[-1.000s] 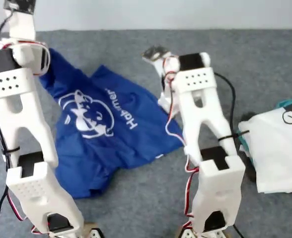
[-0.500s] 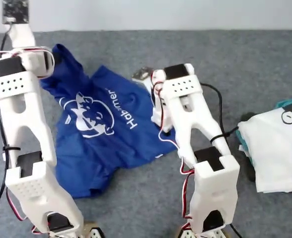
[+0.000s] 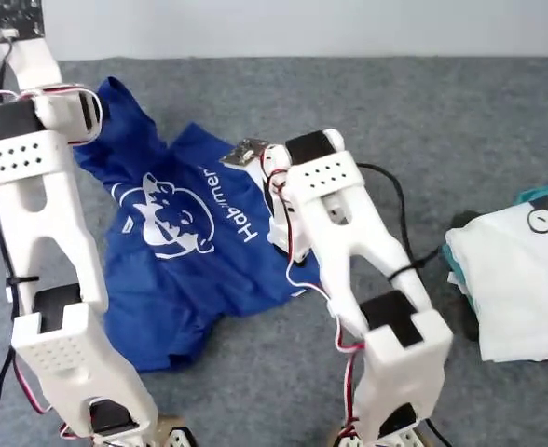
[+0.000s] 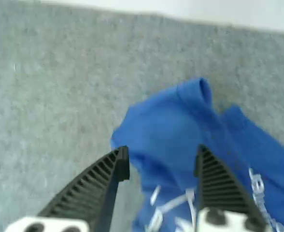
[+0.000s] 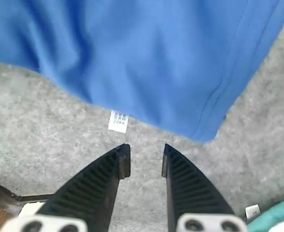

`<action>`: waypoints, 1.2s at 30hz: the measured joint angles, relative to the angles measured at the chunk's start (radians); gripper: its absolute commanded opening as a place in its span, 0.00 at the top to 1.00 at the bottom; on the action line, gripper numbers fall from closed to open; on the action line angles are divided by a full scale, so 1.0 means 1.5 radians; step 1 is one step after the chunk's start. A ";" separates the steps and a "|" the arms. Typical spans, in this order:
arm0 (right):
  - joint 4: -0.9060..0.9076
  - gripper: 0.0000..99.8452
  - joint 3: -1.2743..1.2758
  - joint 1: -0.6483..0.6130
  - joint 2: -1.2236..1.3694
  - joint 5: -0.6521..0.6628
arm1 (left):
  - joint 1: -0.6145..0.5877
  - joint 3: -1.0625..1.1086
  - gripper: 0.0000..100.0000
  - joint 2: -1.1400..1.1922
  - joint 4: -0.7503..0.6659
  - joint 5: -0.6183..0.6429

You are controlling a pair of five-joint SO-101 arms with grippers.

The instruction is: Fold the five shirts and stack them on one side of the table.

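A blue shirt with a white print lies crumpled and spread on the grey table, left of centre. The left arm stands over its far left sleeve. My left gripper is open above that sleeve's edge, with nothing between the fingers. The right arm leans over the shirt's right side. My right gripper is open by a narrow gap just above bare table, beside the blue hem and a small white tag. Folded white shirts are stacked at the table's right edge.
A teal garment peeks out from under the white stack. Grey table stretches across the far right and between the right arm and the stack. Both arm bases stand at the front edge.
The right arm has swung left and nearer, now over the blue shirt's right edge. The left arm has dipped slightly.
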 measured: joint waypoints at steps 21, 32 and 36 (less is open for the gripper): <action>-0.183 0.87 0.214 -0.304 -0.128 -0.006 | -0.315 -0.061 0.70 -0.262 0.193 0.077; -0.215 0.87 0.040 -0.416 0.134 -0.021 | -0.342 0.282 0.70 -0.501 0.193 0.031; -0.165 0.87 -0.044 -0.457 0.203 -0.021 | -0.342 0.321 0.70 -0.551 0.193 0.028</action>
